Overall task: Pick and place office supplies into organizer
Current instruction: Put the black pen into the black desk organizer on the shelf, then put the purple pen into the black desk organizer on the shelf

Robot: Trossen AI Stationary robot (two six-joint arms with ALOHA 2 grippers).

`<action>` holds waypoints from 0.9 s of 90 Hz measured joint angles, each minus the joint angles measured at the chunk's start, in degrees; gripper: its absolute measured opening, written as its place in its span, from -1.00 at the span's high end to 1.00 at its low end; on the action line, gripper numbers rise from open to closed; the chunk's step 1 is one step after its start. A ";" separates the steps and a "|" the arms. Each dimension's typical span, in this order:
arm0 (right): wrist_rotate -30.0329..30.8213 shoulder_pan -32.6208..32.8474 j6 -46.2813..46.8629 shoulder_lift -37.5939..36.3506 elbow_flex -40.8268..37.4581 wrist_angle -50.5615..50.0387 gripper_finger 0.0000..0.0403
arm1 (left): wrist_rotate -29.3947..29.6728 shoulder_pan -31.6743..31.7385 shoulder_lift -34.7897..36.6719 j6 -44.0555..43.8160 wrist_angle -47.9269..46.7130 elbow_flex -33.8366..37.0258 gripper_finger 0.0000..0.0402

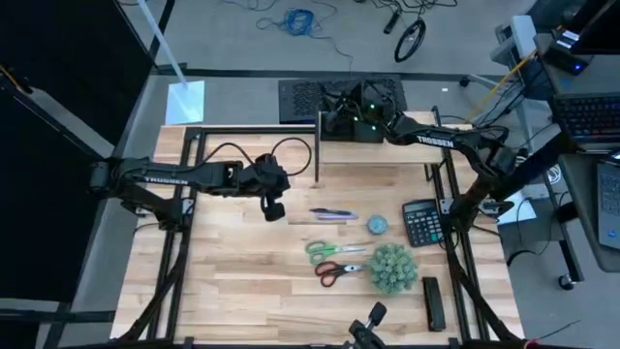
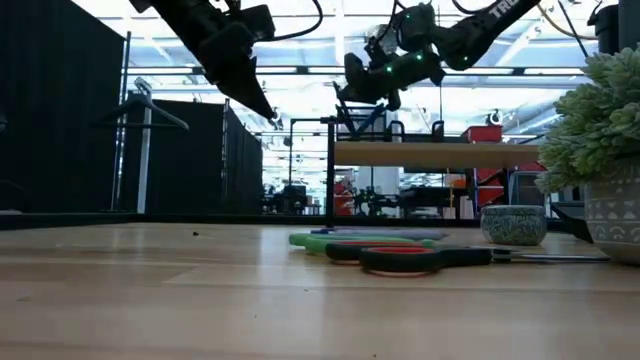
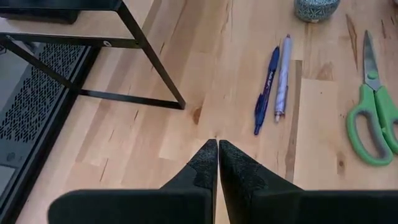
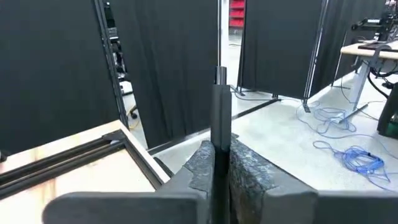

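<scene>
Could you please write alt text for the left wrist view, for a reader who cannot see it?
The left gripper, jaws shut, hovers over the wooden table, pointing toward two pens lying side by side. Green scissors lie to the right of them.

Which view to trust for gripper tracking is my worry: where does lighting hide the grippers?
Low view: bright ceiling lights behind turn the left gripper and right gripper into silhouettes. High view: evenly lit. Right wrist view: the gripped dark pen barely stands out from black curtains.

pens (image 1: 332, 213), scissors (image 1: 336, 250) flat, organizer (image 1: 339, 100) behind
</scene>
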State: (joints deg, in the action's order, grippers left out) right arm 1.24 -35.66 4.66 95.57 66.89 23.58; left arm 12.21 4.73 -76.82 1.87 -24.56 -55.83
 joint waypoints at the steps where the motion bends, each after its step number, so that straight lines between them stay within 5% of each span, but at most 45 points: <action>1: 0.01 0.03 0.22 0.00 0.00 -0.06 0.82 | 0.00 0.00 0.00 0.00 0.00 0.00 0.98; 28: -0.02 0.68 2.63 -0.02 0.00 -1.02 0.54 | 0.00 0.00 0.00 0.00 0.02 0.00 0.98; 56: 0.00 1.60 -4.35 -3.68 0.00 -2.11 0.17 | 0.00 0.00 0.00 0.00 -0.02 0.00 0.98; 81: 0.02 6.23 -11.41 -11.80 0.00 -11.50 0.11 | 0.00 -0.01 0.00 0.00 0.01 0.00 0.98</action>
State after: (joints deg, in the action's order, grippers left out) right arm 1.26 -29.42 -6.75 83.77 66.89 12.08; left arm 12.21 4.72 -76.82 1.87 -24.54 -55.83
